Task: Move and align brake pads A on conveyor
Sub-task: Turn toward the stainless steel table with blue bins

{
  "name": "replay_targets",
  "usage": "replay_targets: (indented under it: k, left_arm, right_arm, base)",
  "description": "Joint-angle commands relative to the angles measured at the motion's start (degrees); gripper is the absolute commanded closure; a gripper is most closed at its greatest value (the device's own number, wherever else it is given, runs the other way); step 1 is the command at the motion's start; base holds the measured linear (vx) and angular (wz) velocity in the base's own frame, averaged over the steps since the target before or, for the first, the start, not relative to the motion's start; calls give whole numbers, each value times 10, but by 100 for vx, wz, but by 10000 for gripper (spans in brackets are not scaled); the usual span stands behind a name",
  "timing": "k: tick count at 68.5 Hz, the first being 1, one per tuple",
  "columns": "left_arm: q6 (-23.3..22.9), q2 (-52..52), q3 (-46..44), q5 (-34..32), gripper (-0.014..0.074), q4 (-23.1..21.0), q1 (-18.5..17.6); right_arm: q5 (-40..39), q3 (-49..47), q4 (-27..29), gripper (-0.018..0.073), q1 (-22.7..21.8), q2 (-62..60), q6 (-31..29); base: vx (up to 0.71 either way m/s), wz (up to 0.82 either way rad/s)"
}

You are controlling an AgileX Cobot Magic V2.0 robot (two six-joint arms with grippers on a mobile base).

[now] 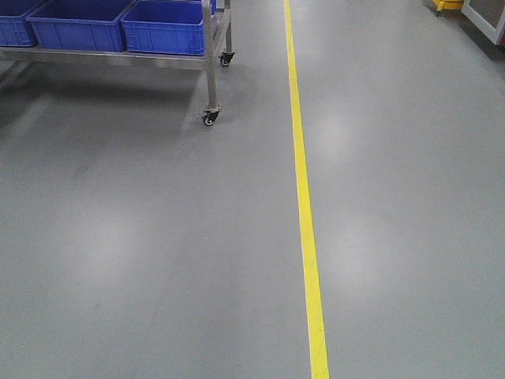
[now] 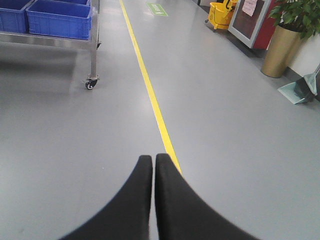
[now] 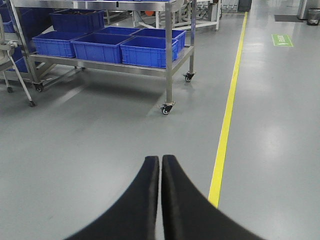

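Grey floor point(image 1: 158, 237) with a yellow line point(image 1: 304, 197) is seen ahead of the fingers. Both the left fingers point(image 2: 146, 170) and the right fingers point(image 3: 152, 172) are pressed together, empty. Neither the brake pads A nor the conveyor is shown in any view.

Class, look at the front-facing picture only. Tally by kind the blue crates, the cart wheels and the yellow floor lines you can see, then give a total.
blue crates: 3 (all cut off by the top edge)
cart wheels: 2
yellow floor line: 1
Total: 6
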Motion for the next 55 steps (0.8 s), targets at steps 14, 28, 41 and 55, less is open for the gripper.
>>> replay_targets:
  k: [14, 28, 41, 55]
  left_arm:
    - [-1, 7, -14, -37, 603, 3, -2]
    - [-1, 7, -14, -37, 603, 3, -2]
    - [-1, 7, -14, -37, 603, 3, -2]
    - [-1, 7, -14, -37, 603, 3, -2]
  right_arm:
    - [-42, -15, -5, 562, -3, 4, -5]
    - [-42, -15, -5, 562, -3, 4, -5]
    - [-42, -15, -5, 562, -3, 4, -5]
    - [-42, -15, -5, 562, -3, 4, -5]
  base:
    - [4, 10]
    - [7, 50]
    - [9, 81]
    - [8, 95]
